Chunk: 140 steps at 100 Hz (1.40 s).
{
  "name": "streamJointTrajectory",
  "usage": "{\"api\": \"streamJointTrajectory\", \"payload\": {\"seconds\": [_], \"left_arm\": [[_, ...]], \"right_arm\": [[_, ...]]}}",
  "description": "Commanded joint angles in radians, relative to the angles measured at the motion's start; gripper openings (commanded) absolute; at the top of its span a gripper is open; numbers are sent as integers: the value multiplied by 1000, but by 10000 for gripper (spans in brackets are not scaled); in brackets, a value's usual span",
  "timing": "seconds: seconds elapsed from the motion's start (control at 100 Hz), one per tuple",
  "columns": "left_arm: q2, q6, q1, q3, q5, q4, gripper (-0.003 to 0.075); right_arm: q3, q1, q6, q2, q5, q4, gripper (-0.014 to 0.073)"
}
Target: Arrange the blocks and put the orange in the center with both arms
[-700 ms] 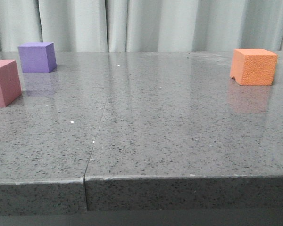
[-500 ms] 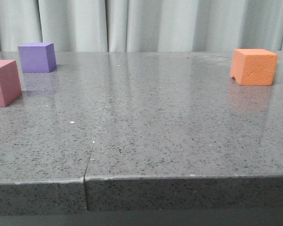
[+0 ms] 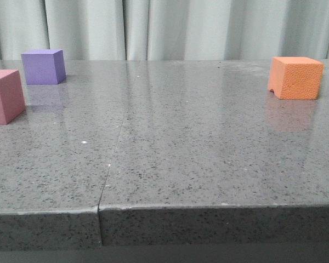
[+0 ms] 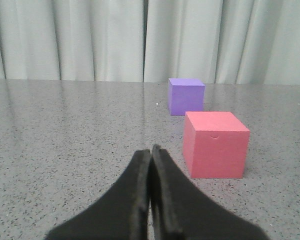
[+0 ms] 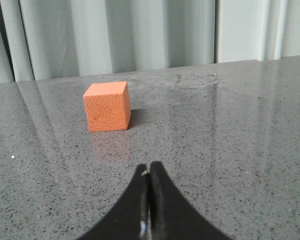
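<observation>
Orange cube [image 3: 295,78] on grey table [image 3: 197,153], far right, well apart from pink-red cube [image 3: 4,96] and purple cube [image 3: 43,66] at far left. Ahead of right gripper [image 5: 149,172], untouched. Left gripper [image 4: 151,150] near pink-red cube. Both jaws pressed together, empty.

pink-red cube [image 3: 4,96] (left side cropped)

Three matte cubes rest flat on the table. The purple cube [image 3: 43,66] stands near the far left corner, the pink-red cube [image 3: 5,96] just nearer along the left edge, apparently not touching. The pebbled orange cube [image 3: 295,77], notched at one bottom corner, sits toward the far right.
</observation>
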Motion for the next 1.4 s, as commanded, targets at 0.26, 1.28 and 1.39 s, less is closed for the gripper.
{"api": "streamJointTrajectory", "payload": {"seconds": [0.26,1.28,1.39], "left_arm": [[-29,-9,2,40,-84,-6,-20],[-29,-9,2,40,-84,-6,-20],[-29,-9,2,40,-84,-6,-20]], "right_arm": [[-161,-6,-4,45,95,-11,-69],[-961,14,-11,1021,549,56,621],[-1079,49,-11,1123,627,56,621]]}}
